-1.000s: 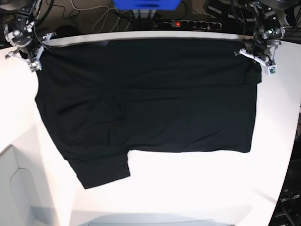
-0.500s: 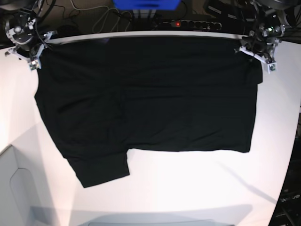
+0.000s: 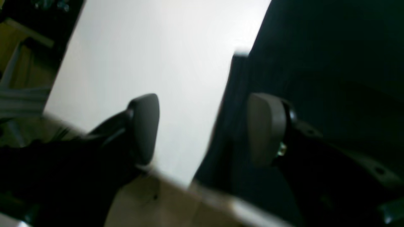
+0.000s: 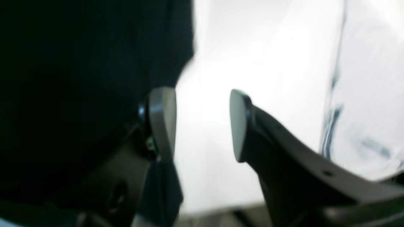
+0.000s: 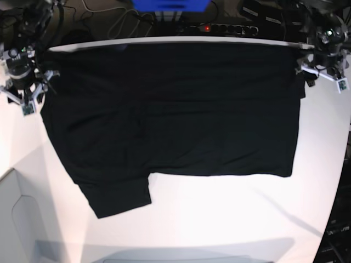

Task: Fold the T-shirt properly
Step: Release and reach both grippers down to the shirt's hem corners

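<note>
In the base view the left gripper [image 5: 321,73] is hanging at two o'clock, just off the T-shirt's [image 5: 175,115] far corner, its fingers [image 3: 143,126] standing apart over bare table [image 5: 219,213] with nothing between them. The right gripper [image 5: 26,94] is sitting at ten o'clock beside the opposite corner, its fingers [image 4: 162,121] likewise spread and empty, one over the cloth edge, the other over the white surface. The black T-shirt is lying flat across the table's middle, one sleeve [image 5: 118,197] pointing toward seven o'clock. A power strip [image 5: 219,27] and a blue box [image 5: 170,5] are sitting beyond the far edge at twelve.
</note>
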